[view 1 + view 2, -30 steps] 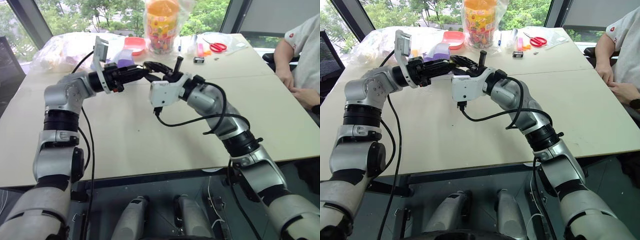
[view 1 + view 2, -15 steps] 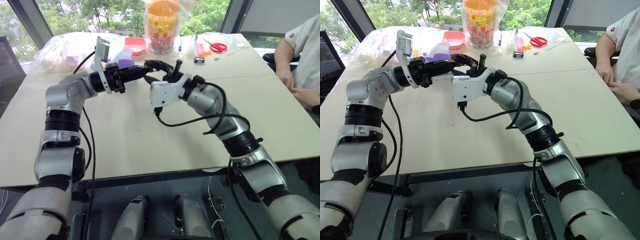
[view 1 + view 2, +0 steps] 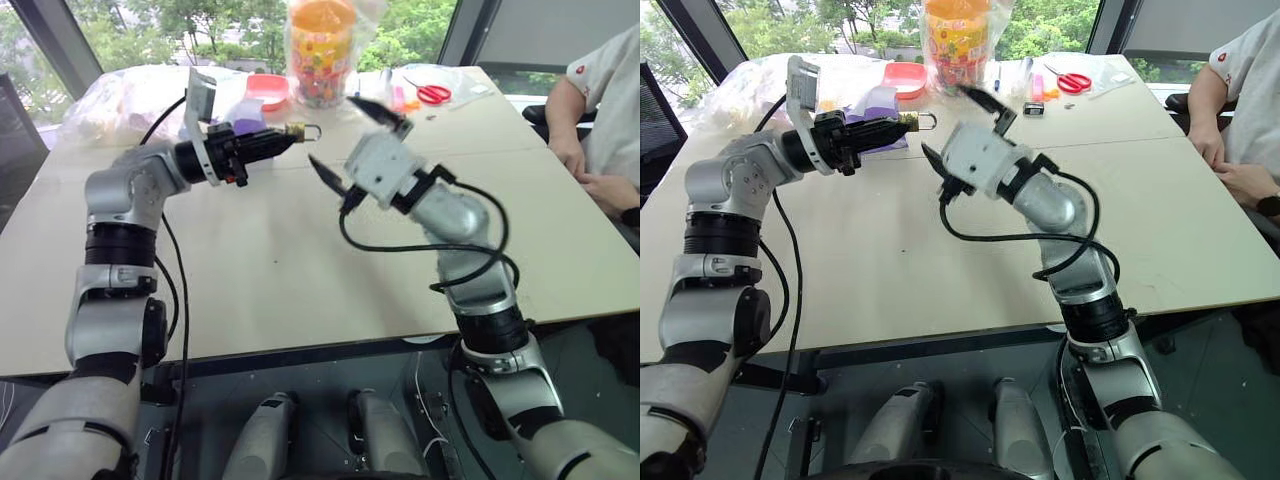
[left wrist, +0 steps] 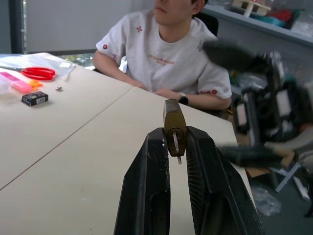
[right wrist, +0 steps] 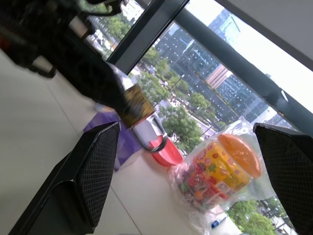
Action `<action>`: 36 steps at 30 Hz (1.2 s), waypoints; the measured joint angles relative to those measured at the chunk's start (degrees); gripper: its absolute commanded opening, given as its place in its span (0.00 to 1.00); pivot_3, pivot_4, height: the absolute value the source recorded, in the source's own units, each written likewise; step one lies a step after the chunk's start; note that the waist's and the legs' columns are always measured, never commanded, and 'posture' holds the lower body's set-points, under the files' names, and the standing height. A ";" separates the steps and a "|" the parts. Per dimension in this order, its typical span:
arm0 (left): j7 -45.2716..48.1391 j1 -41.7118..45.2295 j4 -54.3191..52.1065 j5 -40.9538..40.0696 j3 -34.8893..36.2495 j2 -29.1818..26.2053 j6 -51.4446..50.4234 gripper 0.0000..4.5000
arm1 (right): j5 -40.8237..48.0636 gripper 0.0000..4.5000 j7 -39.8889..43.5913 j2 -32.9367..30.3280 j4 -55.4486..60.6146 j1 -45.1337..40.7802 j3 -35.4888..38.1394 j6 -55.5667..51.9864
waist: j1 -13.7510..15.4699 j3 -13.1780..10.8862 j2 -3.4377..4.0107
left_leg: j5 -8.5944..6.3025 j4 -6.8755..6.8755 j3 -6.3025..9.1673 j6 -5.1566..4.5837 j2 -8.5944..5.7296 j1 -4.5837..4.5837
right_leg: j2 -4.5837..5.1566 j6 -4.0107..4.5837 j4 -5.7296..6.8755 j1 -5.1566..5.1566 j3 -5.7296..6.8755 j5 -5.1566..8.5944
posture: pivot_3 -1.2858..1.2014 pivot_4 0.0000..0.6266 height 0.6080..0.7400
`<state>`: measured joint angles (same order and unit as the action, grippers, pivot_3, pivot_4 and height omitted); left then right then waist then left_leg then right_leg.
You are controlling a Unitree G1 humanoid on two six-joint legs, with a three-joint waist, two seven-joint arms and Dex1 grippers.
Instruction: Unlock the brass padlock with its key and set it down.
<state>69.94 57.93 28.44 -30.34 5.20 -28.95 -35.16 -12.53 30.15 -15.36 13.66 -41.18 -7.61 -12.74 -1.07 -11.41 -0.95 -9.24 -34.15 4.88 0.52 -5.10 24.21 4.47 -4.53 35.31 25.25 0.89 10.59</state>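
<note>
My left gripper [image 3: 283, 137] is held above the table, shut on the small brass padlock [image 3: 296, 130]. The padlock's thin silvery shackle [image 3: 312, 130] points away from the fingers toward my right gripper. In the left wrist view the padlock [image 4: 174, 122] stands pinched between the two black fingertips. A short silvery pin [image 4: 176, 149] shows on its near side; I cannot tell whether that is the key. My right gripper [image 3: 350, 142] hovers just right of the padlock, apart from it, jaws wide open and holding nothing. The right wrist view shows the padlock [image 5: 135, 105] beyond those spread fingers.
At the table's far edge stand a bagged candy jar [image 3: 325, 50], a pink bowl [image 3: 268, 90], a purple item [image 3: 250, 115], red scissors [image 3: 433, 94] and a small black box [image 3: 1036, 108]. A person [image 3: 600, 100] sits at the right, hands by the table edge.
My right gripper, shut at the padlock a second ago, has opened wide, rolled and drawn back to the right. The left gripper has kept still with the padlock.
</note>
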 measured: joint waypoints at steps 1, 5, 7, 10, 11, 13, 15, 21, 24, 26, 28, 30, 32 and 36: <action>0.14 -0.11 -0.14 0.00 -0.06 0.02 -0.01 0.00 | 0.54 1.00 -0.10 0.70 0.56 -0.34 0.06 -1.67 | 0.04 0.00 0.00 | 0.00 0.00 0.00 0.00 0.00 0.00 | 0.00 0.01 0.00 0.00 0.01 0.00 | 0.52 0.24 1.00; 0.56 -0.11 -0.85 -0.01 -0.17 0.14 -0.01 0.00 | 1.84 1.00 -0.74 1.77 1.35 -1.26 -0.14 -5.59 | 0.21 0.00 0.00 | 0.00 -0.02 -0.01 0.00 -0.03 0.01 | 0.02 0.01 -0.02 -0.01 0.04 0.01 | 0.52 0.24 1.00; 0.80 -0.11 -0.95 -0.01 -0.16 0.14 0.00 0.00 | 2.10 1.00 -1.13 1.58 1.26 -1.61 -0.12 -6.15 | 0.29 0.00 0.00 | 0.00 -0.02 -0.02 -0.01 -0.04 0.02 | 0.02 0.01 -0.04 -0.01 0.06 0.01 | 0.52 0.24 1.00; 1.35 -0.11 -1.79 -0.14 -0.14 0.17 0.24 0.00 | 2.39 1.00 -1.60 0.46 0.05 -1.74 0.03 -6.52 | 0.25 0.00 0.00 | -0.01 -0.02 -0.02 -0.01 -0.04 0.03 | 0.03 0.01 -0.08 -0.01 0.06 0.01 | 0.52 0.24 1.00; 1.55 -0.11 -1.94 -0.15 -0.13 0.16 0.32 0.00 | 2.60 1.00 -1.73 0.18 -0.64 -1.74 0.26 -6.53 | 0.24 0.00 0.00 | -0.01 -0.02 -0.03 -0.01 -0.03 0.03 | 0.03 0.01 -0.08 -0.01 0.06 0.00 | 0.52 0.24 1.00; 2.05 -0.14 -2.07 -0.17 -0.13 0.13 0.34 0.00 | 2.75 1.00 -1.95 -0.69 -1.87 -1.76 0.80 -6.46 | 0.21 0.00 0.00 | -0.01 -0.02 -0.03 -0.01 -0.03 0.03 | 0.03 0.01 -0.08 -0.01 0.06 0.00 | 0.52 0.24 1.00; 2.27 -0.52 -2.48 -0.20 -0.08 -0.15 0.29 0.00 | 2.88 1.00 -2.05 -1.38 -2.73 -2.00 1.16 -6.20 | 0.18 0.00 0.00 | -0.01 -0.02 -0.03 -0.01 -0.03 0.04 | 0.04 0.01 -0.08 -0.01 0.06 0.00 | 0.52 0.24 1.00; 2.61 -1.15 -4.87 -0.34 -0.05 -0.28 -0.56 0.00 | 3.76 1.00 -2.19 -1.79 -3.31 -2.25 1.17 -5.63 | 0.09 0.00 0.00 | -0.01 -0.01 -0.03 -0.02 -0.01 0.04 | 0.04 0.00 -0.07 0.00 0.06 0.00 | 0.52 0.24 1.00; 2.69 -1.56 -6.16 -0.44 -0.04 -0.33 -0.93 0.00 | 3.81 1.00 -2.18 -2.04 -3.42 -2.25 1.12 -5.61 | 0.10 0.00 0.00 | -0.01 -0.01 -0.03 -0.02 -0.01 0.05 | 0.05 0.01 -0.08 0.00 0.06 0.00 | 0.52 0.24 1.00; 2.69 -1.56 -6.38 -0.46 -0.04 -0.33 -0.97 0.00 | 3.84 1.00 -2.11 -2.05 -3.57 -2.25 1.01 -5.60 | 0.11 0.00 0.00 | -0.01 -0.01 -0.03 -0.02 -0.01 0.05 | 0.04 0.01 -0.08 0.00 0.06 0.01 | 0.52 0.24 1.00; 2.69 -1.56 -6.43 -0.46 -0.03 -0.34 -0.97 0.00 | 3.86 1.00 -1.78 -2.21 -3.71 -2.24 0.70 -5.60 | 0.11 0.00 0.00 | -0.01 -0.01 -0.03 -0.02 -0.01 0.04 | 0.04 0.01 -0.09 0.00 0.06 0.01 | 0.52 0.24 1.00; 2.68 -1.56 -6.42 -0.45 -0.03 -0.33 -0.95 0.00 | 3.87 1.00 -1.22 -2.62 -3.72 -2.24 0.39 -5.61 | 0.13 0.00 0.00 | -0.01 -0.01 -0.03 -0.02 -0.01 0.05 | 0.04 0.01 -0.09 0.00 0.06 0.01 | 0.52 0.24 1.00; 2.68 -1.56 -6.42 -0.44 -0.03 -0.33 -0.90 0.00 | 4.16 1.00 -0.36 -3.13 -3.72 -2.22 -0.20 -5.61 | 0.13 0.00 0.00 | -0.01 -0.01 -0.03 -0.02 -0.01 0.05 | 0.04 0.00 -0.09 0.00 0.06 0.00 | 0.52 0.24 1.00; 2.78 -1.56 -6.21 -0.42 -0.04 -0.31 -0.59 0.00 | 4.82 1.00 0.20 -3.26 -3.72 -2.07 -0.93 -5.64 | 0.13 0.00 0.00 | -0.01 -0.01 -0.04 -0.02 -0.01 0.05 | 0.05 0.01 -0.09 0.00 0.06 0.01 | 0.52 0.24 1.00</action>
<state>72.72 56.37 22.23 -30.76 5.16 -29.26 -35.75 -7.71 30.34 -18.62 9.94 -43.24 -8.54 -18.38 -0.95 -11.41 -0.95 -9.25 -34.17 4.84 0.50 -5.11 24.25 4.53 -4.52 35.22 25.25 0.95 10.60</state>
